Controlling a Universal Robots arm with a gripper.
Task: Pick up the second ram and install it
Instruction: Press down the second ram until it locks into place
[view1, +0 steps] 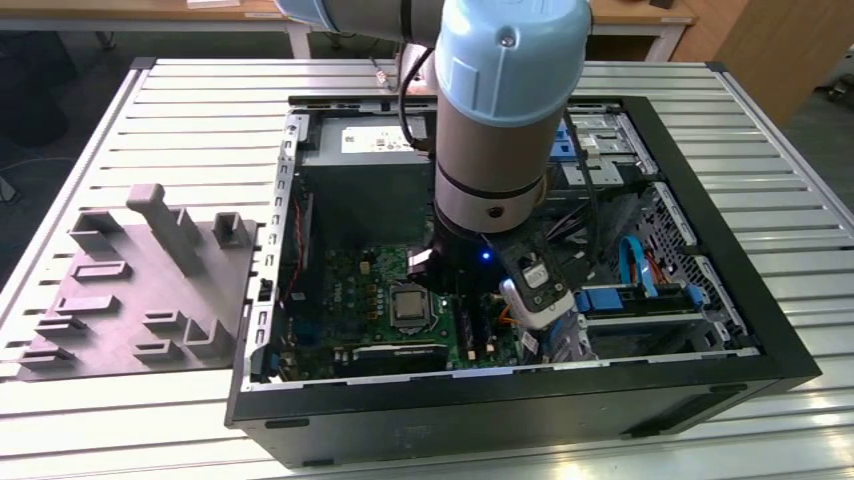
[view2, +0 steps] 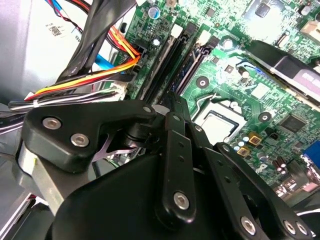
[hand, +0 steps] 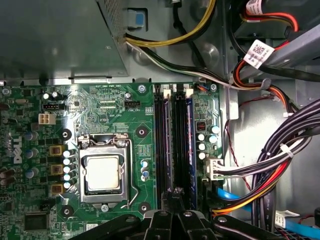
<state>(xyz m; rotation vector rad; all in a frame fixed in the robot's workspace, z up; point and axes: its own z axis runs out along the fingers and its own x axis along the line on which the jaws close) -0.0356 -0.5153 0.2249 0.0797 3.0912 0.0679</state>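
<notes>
Claw (hand: 176, 207) over slot rails (hand: 172, 140); cables (hand: 260, 170) close beside.

This looks like a robotics lab or workshop. An opened computer case (view1: 694, 385) lies on a ribbed aluminium worktop (view1: 200, 95) beside a grey moulded fixture tray (view1: 140, 285), and wooden benches (view1: 641, 15) stand behind on a dark floor.

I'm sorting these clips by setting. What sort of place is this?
Probably a robotics lab or workshop bench: an open black desktop computer case lies on a ribbed aluminium table, beside a grey moulded fixture tray, with wooden desks behind.
</notes>
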